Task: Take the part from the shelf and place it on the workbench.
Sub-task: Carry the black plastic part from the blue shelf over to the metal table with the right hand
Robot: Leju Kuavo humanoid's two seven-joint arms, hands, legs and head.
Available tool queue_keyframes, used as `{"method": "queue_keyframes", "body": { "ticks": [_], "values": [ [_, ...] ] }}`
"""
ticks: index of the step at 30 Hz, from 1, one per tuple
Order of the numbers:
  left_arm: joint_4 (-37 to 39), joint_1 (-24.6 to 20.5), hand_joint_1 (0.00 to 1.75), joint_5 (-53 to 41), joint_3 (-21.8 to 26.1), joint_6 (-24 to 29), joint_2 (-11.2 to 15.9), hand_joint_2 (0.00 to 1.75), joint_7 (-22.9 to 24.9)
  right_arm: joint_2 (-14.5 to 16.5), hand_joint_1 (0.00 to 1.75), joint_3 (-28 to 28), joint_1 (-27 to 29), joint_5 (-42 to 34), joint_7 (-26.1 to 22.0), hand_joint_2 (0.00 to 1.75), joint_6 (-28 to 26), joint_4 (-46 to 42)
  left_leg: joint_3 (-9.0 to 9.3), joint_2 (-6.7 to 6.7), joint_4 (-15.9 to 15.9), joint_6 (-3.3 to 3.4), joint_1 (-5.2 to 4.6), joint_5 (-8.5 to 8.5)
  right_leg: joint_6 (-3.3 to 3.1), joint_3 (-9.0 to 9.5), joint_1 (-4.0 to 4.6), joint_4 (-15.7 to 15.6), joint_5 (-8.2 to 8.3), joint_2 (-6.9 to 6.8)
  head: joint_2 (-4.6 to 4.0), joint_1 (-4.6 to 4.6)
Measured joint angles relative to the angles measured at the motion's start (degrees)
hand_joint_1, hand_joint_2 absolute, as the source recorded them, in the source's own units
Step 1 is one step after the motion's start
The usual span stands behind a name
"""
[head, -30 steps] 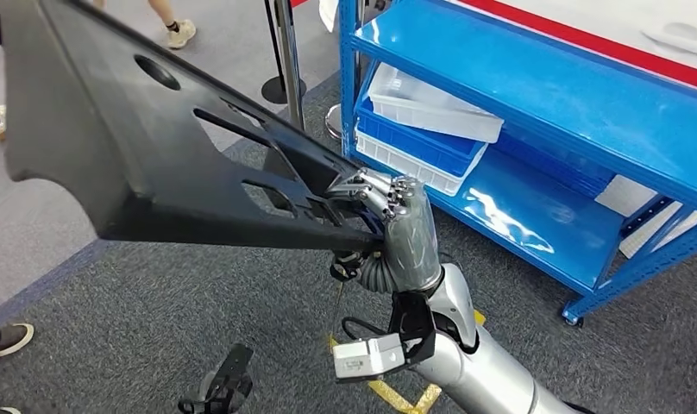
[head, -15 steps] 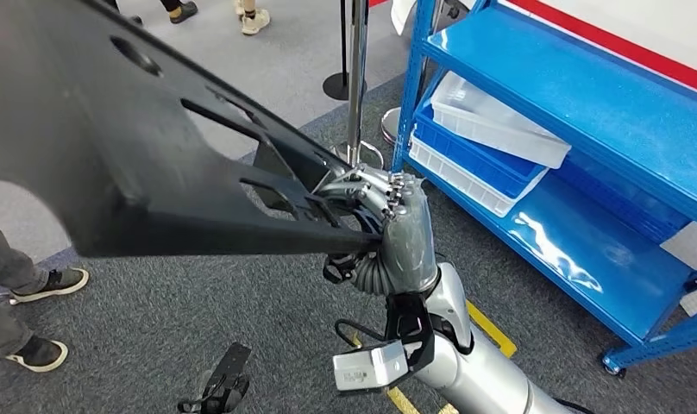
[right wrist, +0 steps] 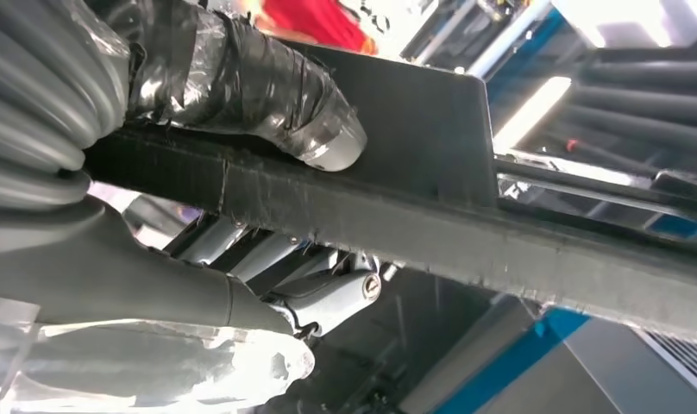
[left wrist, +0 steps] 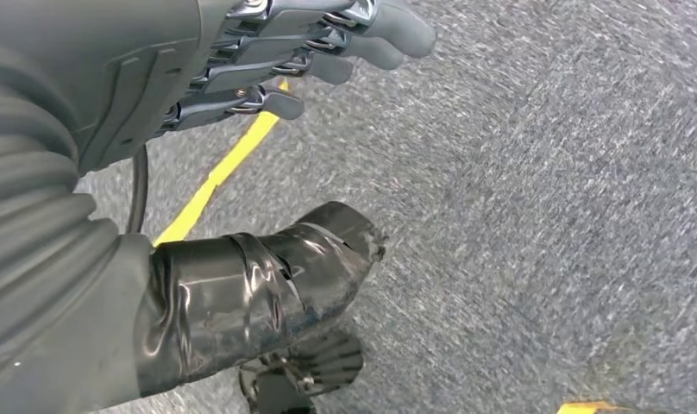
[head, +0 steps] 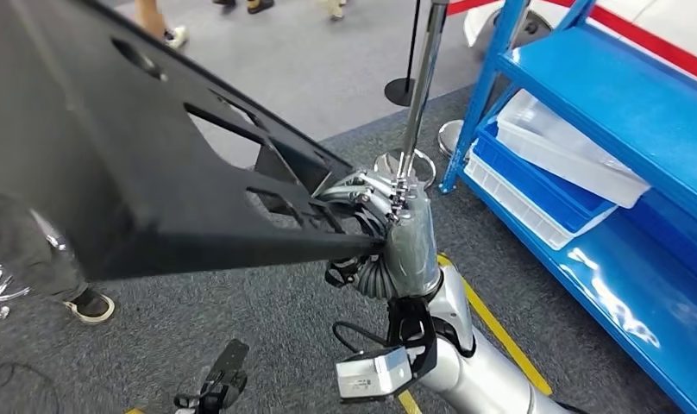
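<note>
The part is a large flat black panel with cut-outs, held tilted in the air across the left half of the head view. My right hand grips its near edge, fingers curled over the top and thumb beneath. Up close in the right wrist view, the taped thumb presses one face of the panel's edge and the fingers wrap the other. My left hand hangs over grey carpet, fingers apart, holding nothing.
The blue shelf stands at the right, with a white tray on a blue tray on its lower level. A chrome barrier post rises just behind my right hand. A person's shoe is at the left. Yellow floor tape runs under my arm.
The whole view has swung left, so the shelf and post have slid right in the picture. The panel stays in my right hand in the same grip.
</note>
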Motion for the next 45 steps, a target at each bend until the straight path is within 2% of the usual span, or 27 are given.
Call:
{"method": "queue_keyframes", "body": {
  "ticks": [1,2,4,6,8,9,10,12,14,15,17,19,21,23,24,26,28,30,32,34,36,38,39,40,41,43,45],
  "values": [
    [0.0,0.1,0.00,0.0,0.0,0.0,0.0,1.75,0.2,0.0,1.75,0.0,0.0,-0.1,0.0,1.75,0.0,0.0,-0.26,-0.57,-0.1,-0.36,0.20,0.15,-0.19,0.03,0.05,0.0,0.13,-0.63,0.00,0.02],
    [0.0,0.2,0.00,0.1,0.0,-0.1,0.1,1.75,0.3,0.1,1.75,0.0,0.0,-0.4,-0.1,1.75,0.0,0.0,-0.46,-0.26,0.1,-0.66,0.26,0.09,-0.45,0.14,0.09,-0.2,0.27,-1.29,0.00,0.01],
    [0.0,0.3,0.00,0.3,0.0,-0.2,0.1,1.75,0.5,0.3,1.75,0.0,-0.2,-1.4,-0.6,1.75,0.1,0.0,-1.91,2.51,2.8,-1.14,0.11,-1.46,-1.04,0.34,0.06,-0.7,0.52,-2.74,0.00,-0.32],
    [-0.1,0.3,0.00,0.5,0.0,-0.5,0.1,1.75,0.5,0.5,1.75,0.0,-0.3,-2.5,-1.3,1.75,0.1,0.1,-5.05,5.73,9.3,-1.52,0.06,-4.59,-1.44,0.39,0.37,-0.8,0.50,-4.32,0.00,-0.64],
    [-0.1,0.5,0.00,0.6,0.0,-0.5,0.1,1.75,0.5,0.6,1.75,0.0,-0.3,-2.9,-1.6,1.75,0.1,0.2,-7.64,6.69,14.6,-1.67,0.14,-6.19,-1.64,0.39,0.67,-0.8,0.36,-6.00,0.00,-0.65],
    [-0.1,0.6,0.00,0.7,0.0,-0.5,0.1,1.75,0.5,0.6,1.75,0.0,-0.3,-3.0,-1.6,1.75,0.1,0.3,-7.62,6.88,14.6,-1.61,0.13,-5.65,-1.68,0.41,0.78,-0.8,0.28,-6.81,0.00,-0.65],
    [-0.1,0.7,0.00,0.7,0.0,-0.5,0.1,1.75,0.5,0.7,1.75,0.0,-0.4,-3.1,-1.7,1.75,0.1,0.4,-6.43,7.19,12.4,-1.44,0.08,-4.21,-1.68,0.46,0.87,-0.8,0.21,-7.57,0.00,-0.65],
    [-0.1,0.7,0.00,0.7,0.1,-0.6,0.1,1.75,0.5,0.8,1.75,0.0,-0.5,-3.1,-1.8,1.75,0.0,0.4,-2.28,9.37,4.7,-0.75,-0.47,-1.22,-1.53,0.66,1.09,-0.8,-0.01,-8.93,0.00,-0.64],
    [-0.2,0.6,0.00,0.8,0.1,-0.5,0.1,1.75,0.5,0.9,1.75,0.0,-0.6,-3.2,-1.9,1.75,0.0,0.4,0.17,11.14,0.0,0.13,-1.25,-0.22,-1.19,0.85,1.29,-0.9,-0.20,-10.08,0.00,-0.63],
    [-0.2,0.6,0.00,0.9,0.2,-0.5,0.1,1.75,0.5,1.0,1.75,0.0,-0.6,-3.3,-2.0,1.75,0.0,0.4,0.29,11.12,-0.5,0.45,-1.56,-0.41,-0.96,0.95,1.34,-1.0,-0.28,-10.64,0.00,-0.62],
    [-0.2,1.1,0.00,1.6,0.5,0.0,0.1,1.75,0.2,0.9,1.75,0.0,-0.6,-4.0,-2.0,1.75,0.1,0.5,0.58,9.74,-1.0,0.99,-1.43,-0.15,-0.38,1.30,1.24,-1.0,-0.58,-11.39,0.00,-0.61],
    [-0.3,1.9,0.00,2.3,1.0,0.4,-0.1,1.75,-0.2,0.8,1.75,0.0,-0.5,-4.4,-1.8,1.75,0.3,0.5,1.34,8.61,-1.9,1.55,-1.05,0.19,0.14,0.79,1.05,0.9,-2.00,-9.30,0.00,-0.51],
    [-0.3,2.6,0.00,2.6,1.2,0.4,-0.6,1.75,-0.5,0.4,1.75,0.0,0.1,-4.2,-1.0,1.75,0.6,0.5,1.69,7.39,-2.3,2.12,-0.89,0.31,0.43,-2.12,0.84,7.2,-5.18,-6.10,0.00,-0.33],
    [-0.3,3.3,0.00,2.7,1.4,0.3,-1.3,1.75,-0.5,-0.3,1.75,0.0,1.3,-3.9,0.0,1.75,0.8,0.5,1.69,5.82,-2.2,2.42,-0.88,0.29,0.64,-5.53,0.73,13.5,-7.30,-4.94,0.00,-0.23],
    [-0.3,3.7,0.00,2.6,1.4,0.1,-1.7,1.75,-0.5,-0.7,1.75,0.0,2.0,-3.8,0.5,1.75,0.8,0.4,1.69,4.93,-2.0,2.40,-0.84,0.25,0.77,-6.12,0.63,14.2,-6.79,-4.74,0.00,-0.22],
    [-0.3,4.6,0.00,2.5,1.4,-0.1,-2.5,1.75,-0.5,-1.3,1.75,0.0,2.9,-3.4,1.4,1.75,0.8,0.1,1.65,3.15,-1.5,2.11,-0.65,0.03,1.03,-4.22,0.25,9.3,-3.00,-4.03,0.00,-0.22],
    [-0.2,4.9,0.00,2.1,1.4,-0.4,-3.0,1.75,-0.5,-1.9,1.75,0.0,3.5,-3.1,2.0,1.75,0.8,-0.4,1.23,1.53,-0.5,1.48,-0.56,-0.44,1.18,-1.14,-0.26,2.4,-0.23,-1.70,0.00,-0.26],
    [-0.2,5.0,0.00,1.7,1.4,-0.5,-3.3,1.75,-0.5,-2.4,1.75,0.0,4.3,-3.0,2.4,1.75,1.0,-1.0,0.60,0.22,0.0,0.71,-0.38,-0.60,0.95,0.07,-0.25,-0.1,-0.02,-0.45,0.00,-0.26],
    [-0.2,5.2,0.00,1.2,1.4,-0.7,-3.3,1.75,-0.4,-2.7,1.75,0.0,4.7,-3.1,2.9,1.75,1.6,-1.4,0.17,-0.21,0.0,0.03,-0.09,-0.46,0.26,0.22,-0.06,-0.4,0.19,-1.52,0.00,-0.25],
    [-0.2,5.2,0.00,0.6,1.4,-0.9,-3.2,1.75,-0.1,-2.8,1.75,0.0,4.8,-3.2,3.1,1.75,2.0,-1.8,-0.83,2.58,1.7,-0.51,-0.21,-1.51,-0.50,0.41,-0.09,-0.8,0.47,-2.74,0.00,-0.59],
    [-0.2,4.7,0.00,-0.1,1.4,-1.4,-3.0,1.75,0.6,-3.0,1.75,0.0,5.0,-3.0,3.1,1.75,2.1,-2.2,-3.62,5.97,7.3,-0.97,-0.28,-4.39,-0.99,0.52,0.03,-1.1,0.51,-4.21,0.00,-0.98],
    [-0.2,4.1,0.00,-0.5,1.4,-1.9,-2.7,1.75,1.5,-3.2,1.75,0.0,5.1,-2.8,3.1,1.75,2.1,-2.4,-6.88,6.78,13.6,-1.29,-0.05,-6.68,-1.19,0.53,0.20,-1.1,0.36,-5.92,0.00,-1.05],
    [-0.2,3.9,0.00,-0.6,1.4,-2.1,-2.6,1.75,1.7,-3.3,1.75,0.0,5.2,-2.7,3.2,1.75,2.1,-2.5,-7.50,6.90,14.8,-1.37,0.02,-6.58,-1.22,0.56,0.23,-1.1,0.26,-6.75,0.00,-1.06],
    [-0.2,3.8,0.00,-0.6,1.4,-2.4,-2.5,1.75,1.9,-3.3,1.75,0.0,5.3,-2.6,3.2,1.75,2.1,-2.6,-6.95,7.08,13.7,-1.38,0.06,-5.48,-1.18,0.63,0.25,-1.1,0.16,-7.48,0.00,-1.06],
    [-0.2,3.7,0.00,-0.8,1.4,-2.6,-2.4,1.75,2.1,-3.4,1.75,0.0,5.3,-2.4,3.3,1.75,2.0,-2.9,-5.29,7.56,10.6,-1.30,0.05,-3.69,-1.08,0.77,0.25,-1.1,0.04,-8.18,0.00,-1.07],
    [-0.2,3.3,0.00,-1.3,1.4,-3.4,-2.2,1.75,2.5,-3.4,1.75,0.0,5.2,-1.9,3.3,1.75,1.9,-3.4,-1.34,10.04,3.1,-0.77,-0.42,-1.11,-0.74,1.11,0.42,-1.1,-0.25,-9.44,0.00,-1.07],
    [-0.2,2.7,0.00,-1.9,1.3,-4.0,-2.2,1.75,3.1,-3.4,1.75,0.0,5.0,-1.6,3.3,1.75,1.8,-3.7,0.31,11.41,-0.3,0.01,-1.06,-0.77,-0.22,1.39,0.66,-1.2,-0.50,-10.52,0.00,-1.05]
  ]
}}
